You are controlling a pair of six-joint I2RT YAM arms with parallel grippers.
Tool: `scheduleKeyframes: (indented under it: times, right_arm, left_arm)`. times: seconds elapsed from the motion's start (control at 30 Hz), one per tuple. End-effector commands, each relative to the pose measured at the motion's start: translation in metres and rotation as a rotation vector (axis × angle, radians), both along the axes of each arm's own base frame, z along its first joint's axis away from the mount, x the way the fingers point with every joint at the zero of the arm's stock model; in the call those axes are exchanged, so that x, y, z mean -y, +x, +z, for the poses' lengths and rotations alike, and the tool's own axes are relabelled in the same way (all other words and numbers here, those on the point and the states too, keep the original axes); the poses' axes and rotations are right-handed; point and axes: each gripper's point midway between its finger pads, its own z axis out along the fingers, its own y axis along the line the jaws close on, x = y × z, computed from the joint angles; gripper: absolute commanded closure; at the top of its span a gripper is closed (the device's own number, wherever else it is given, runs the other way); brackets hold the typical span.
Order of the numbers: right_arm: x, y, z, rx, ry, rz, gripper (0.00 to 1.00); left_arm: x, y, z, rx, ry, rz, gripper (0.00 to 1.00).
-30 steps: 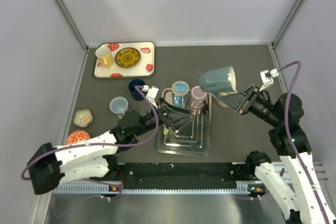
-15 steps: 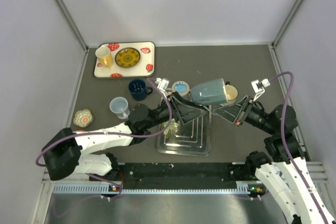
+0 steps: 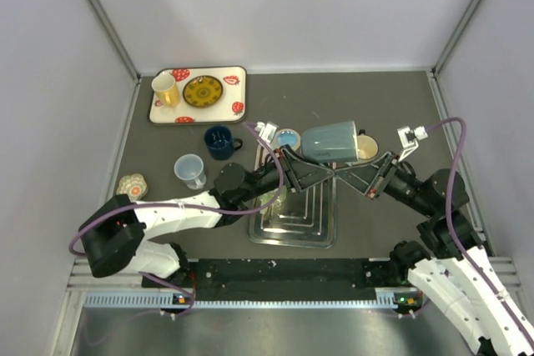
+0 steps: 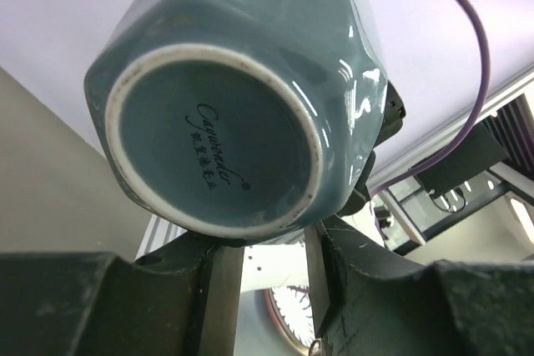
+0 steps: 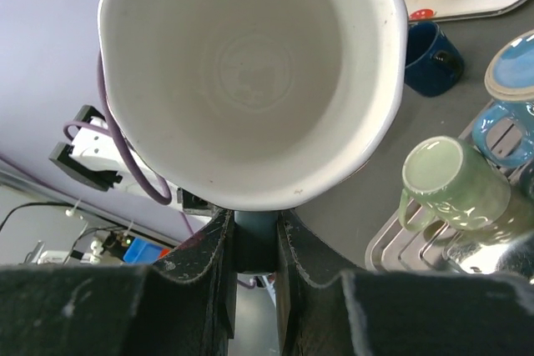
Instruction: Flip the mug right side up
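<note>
A grey-blue mug (image 3: pixel 329 141) with a white inside hangs on its side above the drying rack (image 3: pixel 292 227), mouth to the right, base to the left. My right gripper (image 3: pixel 350 171) is shut on its handle just under the rim; the right wrist view looks straight into the mug (image 5: pixel 250 64) with the handle between the right gripper (image 5: pixel 254 223) jaws. My left gripper (image 3: pixel 324 171) reaches in from the left under the mug's base (image 4: pixel 217 131). The left gripper (image 4: pixel 271 243) jaws stand narrow with a gap, their tips against the mug's underside; what lies between them is hidden.
On the rack are a pale green mug (image 5: pixel 455 181) upside down and a light blue mug (image 3: pixel 288 137). A dark blue cup (image 3: pixel 219 142), a clear cup (image 3: pixel 189 169) and a small flowered dish (image 3: pixel 132 187) sit to the left. A white tray (image 3: pixel 160 114) with a yellow cup stands far left.
The right arm brought the mug a little left, still on its side. The left arm reached up under it and its jaws narrowed.
</note>
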Motion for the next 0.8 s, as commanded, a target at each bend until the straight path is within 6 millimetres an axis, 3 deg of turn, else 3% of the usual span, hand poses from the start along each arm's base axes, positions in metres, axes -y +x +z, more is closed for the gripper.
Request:
scheduleKeyframes:
  times: [0.0, 0.3, 0.57, 0.77]
  right_arm:
    - [-0.012, -0.017, 0.007, 0.071, -0.004, 0.101, 1.00]
    - [-0.014, -0.025, 0.000, 0.072, -0.022, 0.149, 1.00]
    - [-0.016, -0.036, -0.008, 0.080, -0.043, 0.212, 1.00]
    - [-0.016, -0.044, -0.018, 0.085, -0.077, 0.247, 1.00]
  left_arm:
    - [-0.028, 0.009, 0.058, 0.064, -0.247, 0.115, 0.61]
    - [-0.038, 0.004, 0.068, 0.059, -0.339, 0.056, 0.51]
    - [-0.043, 0.009, 0.075, 0.042, -0.414, 0.042, 0.69]
    - [-0.042, 0.012, 0.079, 0.044, -0.419, 0.049, 0.62]
